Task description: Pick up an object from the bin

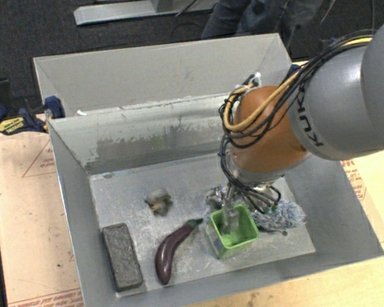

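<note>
A grey metal bin (174,127) of loose items sits beneath a KUKA arm (356,103) that reaches in from the right, its wrist under an orange cover (268,138) looped with yellow and black cables. The gripper (229,211) is low on the floor's right half, directly over the open top of a small green tub (236,235). Whether it is spread or closed cannot be told, since the wrist hides it from above, and nothing can be seen in its hold. Across the floor, a grey rectangular block (121,256) lies flat near the left wall. A curved purple toy aubergine (170,254) lies between the block and the tub, its stalk end just beside the tub's left side. The tub is a square, open-topped, thin-walled cup, sitting near the front wall and tipped slightly toward the camera. A blue-grey fuzzy tuft (283,215) touches or nearly touches its right side. A small brownish lump (159,201) sits apart, nearer the back. The tub looks like moulded plastic: probably very light, fairly stiff though its walls may flex under a hard squeeze, smooth enough to slip, and not fragile. The best hold is likely a pinch on one wall, inside and out, close to the rim. The side away from the tuft seems safer, as its fibres might snag and come along.
</note>
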`<state>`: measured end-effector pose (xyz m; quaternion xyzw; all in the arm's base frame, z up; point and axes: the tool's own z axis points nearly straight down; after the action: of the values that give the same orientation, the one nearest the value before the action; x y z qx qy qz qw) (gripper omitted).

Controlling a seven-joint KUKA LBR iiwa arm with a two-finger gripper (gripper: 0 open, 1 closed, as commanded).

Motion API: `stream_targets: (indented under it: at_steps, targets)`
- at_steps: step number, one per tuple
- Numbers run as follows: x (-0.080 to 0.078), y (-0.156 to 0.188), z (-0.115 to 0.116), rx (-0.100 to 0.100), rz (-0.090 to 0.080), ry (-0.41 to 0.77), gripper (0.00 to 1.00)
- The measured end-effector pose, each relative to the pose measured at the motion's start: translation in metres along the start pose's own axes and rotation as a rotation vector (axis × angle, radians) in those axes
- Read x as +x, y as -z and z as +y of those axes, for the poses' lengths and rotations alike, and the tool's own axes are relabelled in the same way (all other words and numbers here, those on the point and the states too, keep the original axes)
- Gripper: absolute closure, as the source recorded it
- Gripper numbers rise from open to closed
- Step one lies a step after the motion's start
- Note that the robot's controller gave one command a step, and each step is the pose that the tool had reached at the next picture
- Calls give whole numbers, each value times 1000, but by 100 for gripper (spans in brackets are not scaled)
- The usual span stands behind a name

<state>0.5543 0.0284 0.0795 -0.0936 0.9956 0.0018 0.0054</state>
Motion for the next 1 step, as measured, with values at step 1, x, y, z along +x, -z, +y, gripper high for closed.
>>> stream_targets:
  at_steps: [1]
  targets:
    - [-18,-1,-17,-4,3,37,100]
